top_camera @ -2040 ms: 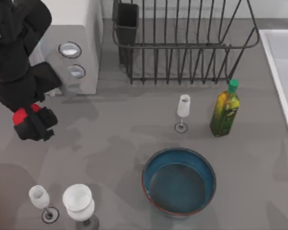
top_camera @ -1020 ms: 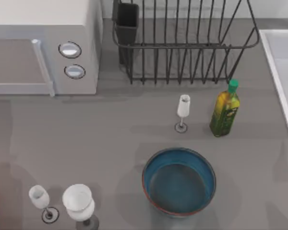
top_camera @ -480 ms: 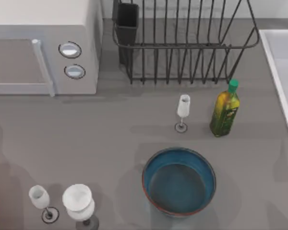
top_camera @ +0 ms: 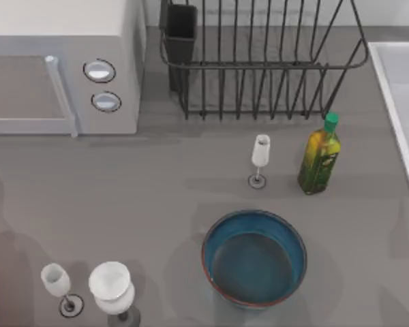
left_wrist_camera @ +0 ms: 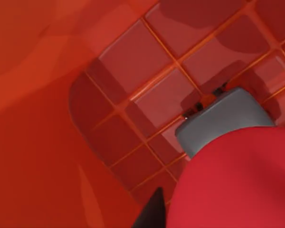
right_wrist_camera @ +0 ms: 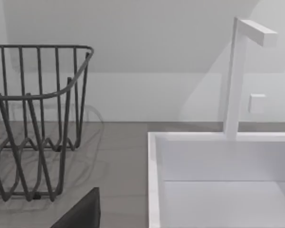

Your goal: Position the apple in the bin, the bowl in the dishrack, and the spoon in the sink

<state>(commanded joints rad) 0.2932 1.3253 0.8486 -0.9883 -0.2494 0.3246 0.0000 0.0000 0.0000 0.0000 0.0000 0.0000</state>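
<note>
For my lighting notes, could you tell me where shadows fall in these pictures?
Top view: soft grey blotches on the table left of the bowl. Right wrist view: a slanted shadow on the wall behind the sink. Left wrist view: darker patches across the red bin floor.

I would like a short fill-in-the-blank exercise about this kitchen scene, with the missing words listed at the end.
1. The bowl is blue inside and holds ____.
2. The bottle has a ____ cap.
3. The microwave has ____ round knobs.
4. The small glass stands between the bowl and the ____.

Missing words: nothing; green; two; dishrack
</note>
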